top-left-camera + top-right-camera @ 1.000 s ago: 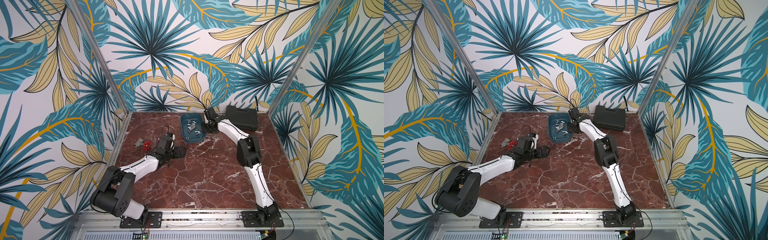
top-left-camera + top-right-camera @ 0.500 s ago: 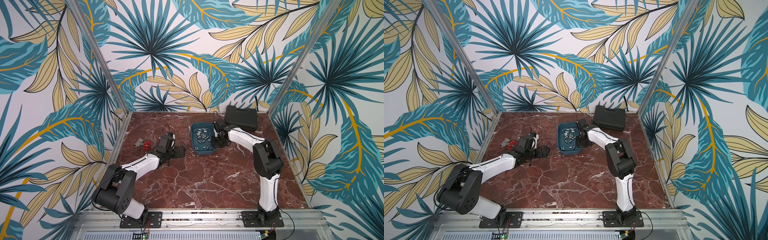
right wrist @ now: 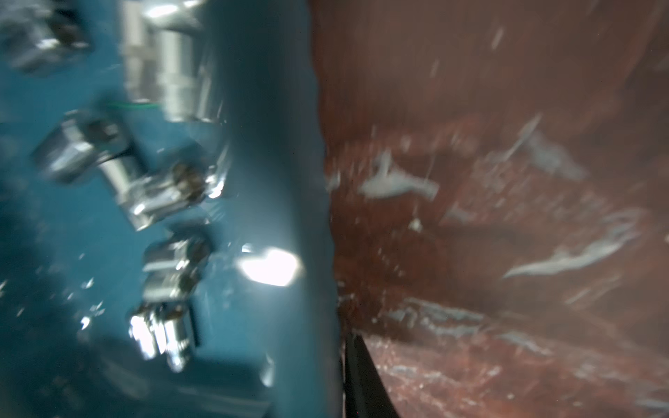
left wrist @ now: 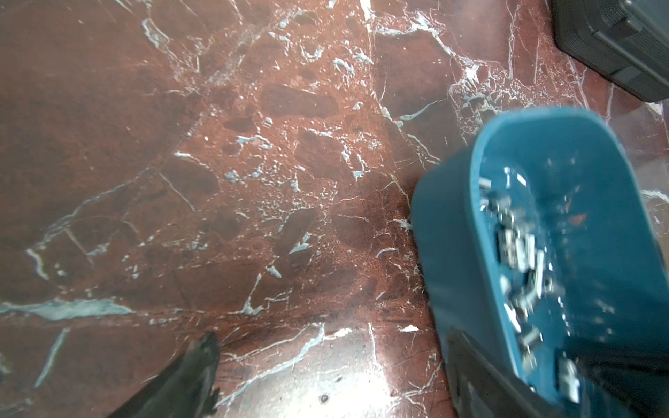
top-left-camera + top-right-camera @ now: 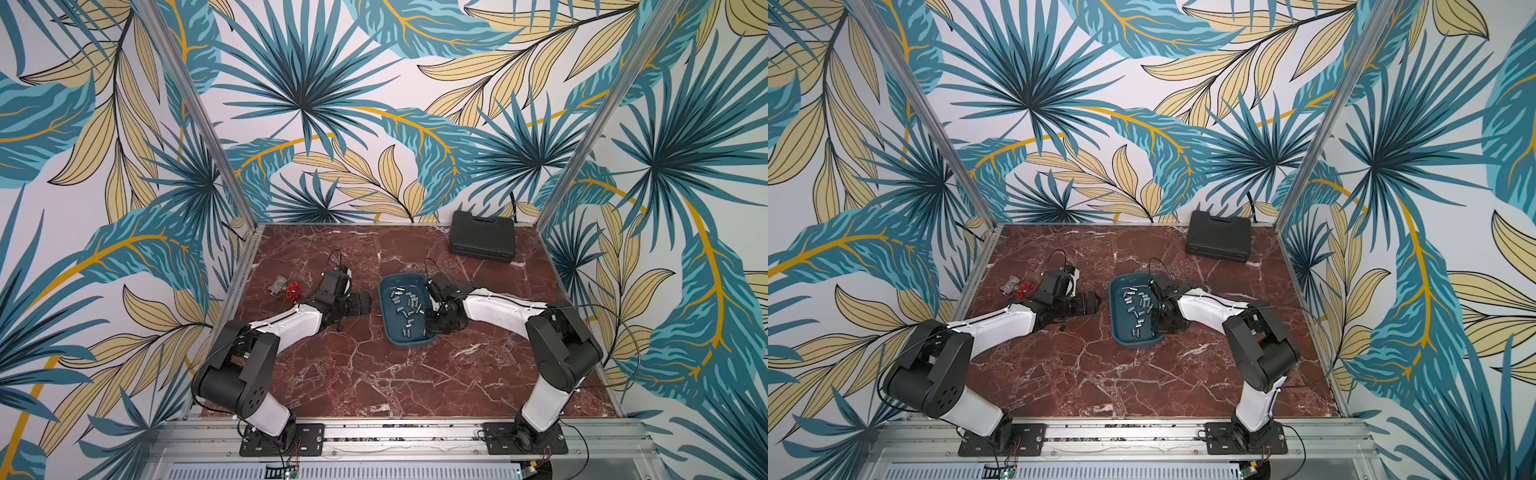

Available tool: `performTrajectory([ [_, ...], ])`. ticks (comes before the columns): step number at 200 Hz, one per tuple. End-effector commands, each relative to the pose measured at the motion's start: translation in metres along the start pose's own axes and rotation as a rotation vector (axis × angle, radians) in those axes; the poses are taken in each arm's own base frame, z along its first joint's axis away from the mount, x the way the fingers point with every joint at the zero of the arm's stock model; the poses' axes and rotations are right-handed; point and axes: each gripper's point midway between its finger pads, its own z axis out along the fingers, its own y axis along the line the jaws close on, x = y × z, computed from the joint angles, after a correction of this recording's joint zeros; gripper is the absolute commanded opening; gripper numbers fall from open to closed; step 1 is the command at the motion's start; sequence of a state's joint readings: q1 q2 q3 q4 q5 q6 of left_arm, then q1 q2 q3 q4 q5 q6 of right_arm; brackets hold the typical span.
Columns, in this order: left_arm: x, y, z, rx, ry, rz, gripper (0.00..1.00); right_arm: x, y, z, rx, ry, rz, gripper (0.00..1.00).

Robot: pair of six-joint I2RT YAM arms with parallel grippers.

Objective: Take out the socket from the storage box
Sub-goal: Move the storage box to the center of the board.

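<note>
- The right gripper (image 5: 432, 325) is pinching narrow on the wall of the storage box (image 5: 409, 345) nearest it, with one finger showing outside the rim.
- The sockets (image 5: 405, 305) are lying loose on the box floor, just inside that grip, and none is lifted out yet.
- They are looking like small, hard, smooth steel: dense, probably slippery and apt to roll. Pinching across the middle of a barrel seems best.
- The left gripper (image 4: 331, 336) is gaping wide and empty, just beside the box's opposite wall.
</note>
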State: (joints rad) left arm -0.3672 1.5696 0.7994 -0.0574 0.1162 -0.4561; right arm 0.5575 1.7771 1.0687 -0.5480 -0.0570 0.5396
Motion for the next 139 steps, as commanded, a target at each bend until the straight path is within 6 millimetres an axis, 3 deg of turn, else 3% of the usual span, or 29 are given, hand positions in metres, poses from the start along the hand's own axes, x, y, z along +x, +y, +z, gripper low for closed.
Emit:
performTrajectory([
  [1, -0.016, -0.010, -0.004, 0.019, -0.035, 0.006, 1.00, 0.020, -0.005, -0.003, 0.007, 0.055, 0.033, 0.18],
  [70, -0.016, -0.008, -0.006, 0.009, -0.036, 0.008, 1.00, 0.022, 0.006, -0.027, -0.035, 0.026, 0.029, 0.37],
  [105, -0.015, -0.008, -0.005, 0.010, -0.032, 0.005, 1.00, 0.023, 0.026, -0.033, -0.086, 0.032, -0.047, 0.46],
  [139, -0.016, -0.007, -0.005, 0.003, -0.033, 0.007, 1.00, 0.024, 0.029, -0.040, -0.085, 0.029, -0.085, 0.49],
])
